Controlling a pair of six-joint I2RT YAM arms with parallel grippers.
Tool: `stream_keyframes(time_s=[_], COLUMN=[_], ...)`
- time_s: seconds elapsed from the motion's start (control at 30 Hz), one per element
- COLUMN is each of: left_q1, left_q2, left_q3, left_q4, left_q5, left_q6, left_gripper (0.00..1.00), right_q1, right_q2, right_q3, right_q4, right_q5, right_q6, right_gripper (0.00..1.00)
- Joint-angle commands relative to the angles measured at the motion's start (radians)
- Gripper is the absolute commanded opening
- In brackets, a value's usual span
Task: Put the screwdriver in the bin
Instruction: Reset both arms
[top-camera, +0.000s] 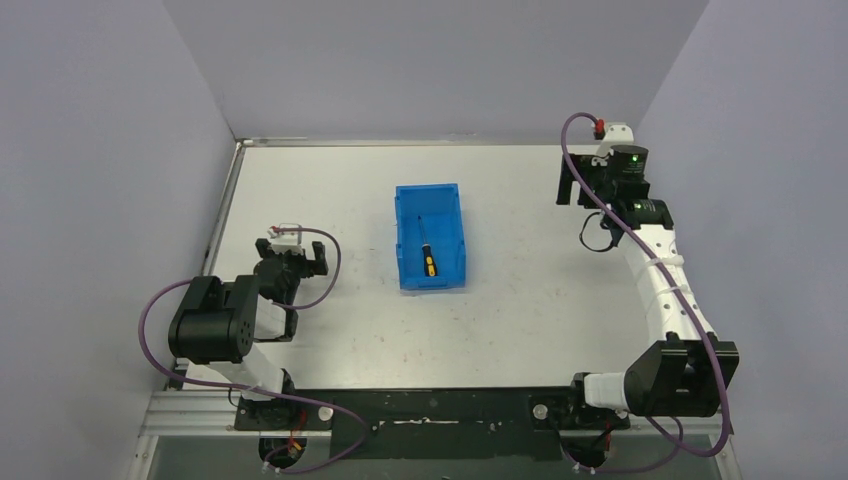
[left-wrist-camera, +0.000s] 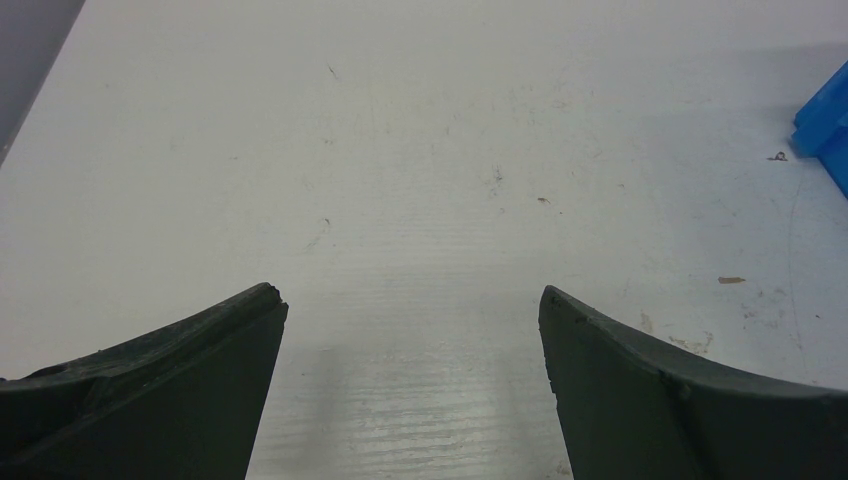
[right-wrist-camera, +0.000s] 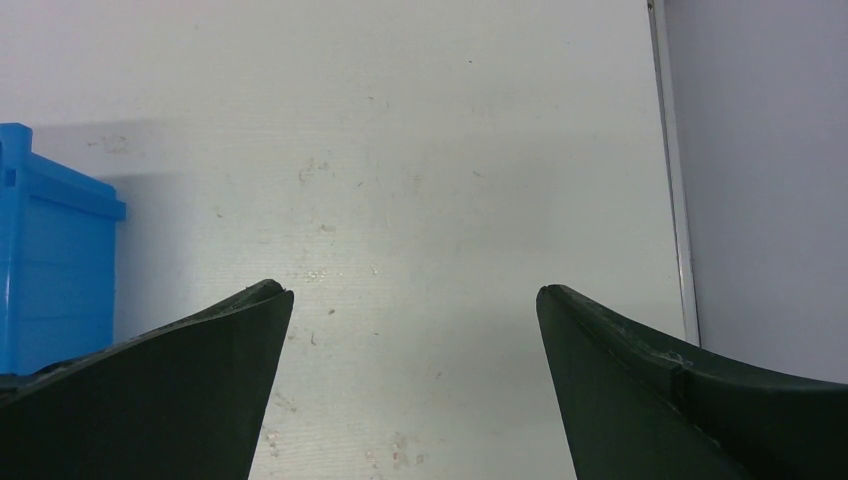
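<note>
Since screwdriver (top-camera: 427, 251) lies inside bin (top-camera: 432, 284) mid-table, placing looks done; left gripper (left-wrist-camera: 410, 297), right gripper (right-wrist-camera: 412, 292) fingers spread, empty; next: retreat toward near edge.

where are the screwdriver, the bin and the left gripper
screwdriver (top-camera: 426, 247): top external view, where the shaft meets the handle
bin (top-camera: 428, 188): top external view, on its far rim
left gripper (left-wrist-camera: 410, 292): left wrist view, midway between its open fingertips
</note>
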Motion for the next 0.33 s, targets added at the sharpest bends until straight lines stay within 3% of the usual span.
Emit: stream_keyframes(time_s=[0.0,0.3], left_q1=[-0.001,-0.001], left_q2=[-0.015,-0.015], left_q3=[0.008,0.008], left_q4=[0.013,0.013], left_q5=[-0.003,-0.003], left_q6=[0.001,0.001], left_gripper=[0.97,0.97], right_q1=[-0.004,-0.004], right_q2=[-0.026,-0.018], right_q3=[0.017,0.027], right_q4=[0.034,0.026], right_q5=[0.018,0.015], right_q6=[-0.007,-0.008], right_gripper=[1.0,1.0])
